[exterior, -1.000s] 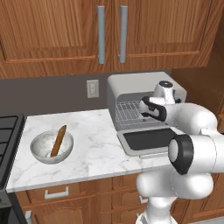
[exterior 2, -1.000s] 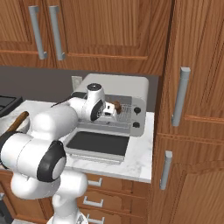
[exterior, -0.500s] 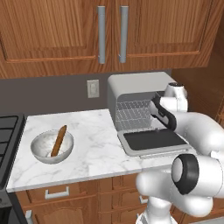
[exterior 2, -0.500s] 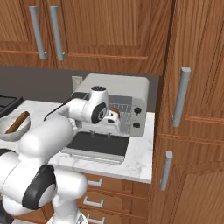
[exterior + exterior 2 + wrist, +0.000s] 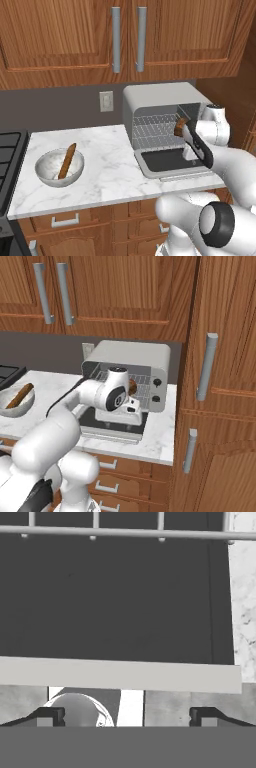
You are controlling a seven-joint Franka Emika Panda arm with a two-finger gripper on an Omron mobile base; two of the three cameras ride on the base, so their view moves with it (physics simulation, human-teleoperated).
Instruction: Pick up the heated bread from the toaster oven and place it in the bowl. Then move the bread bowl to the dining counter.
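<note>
A: Where is the bread?
B: The heated bread sits on the rack in the toaster oven, at the right side.
A: And the gripper?
B: The gripper is spread wide and holds nothing. It points down at the oven's dropped door, with the bread just behind the hand.
A: The bowl?
B: The bowl is far left on the surface, with a long brown stick in it.

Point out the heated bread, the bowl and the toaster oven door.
heated bread (image 5: 179,127), left base view, on its brown crust at the rack's right end.
bowl (image 5: 46,167), left base view, on its speckled inner wall left of the stick.
toaster oven door (image 5: 115,597), hand view, on its dark glass pane.
</note>
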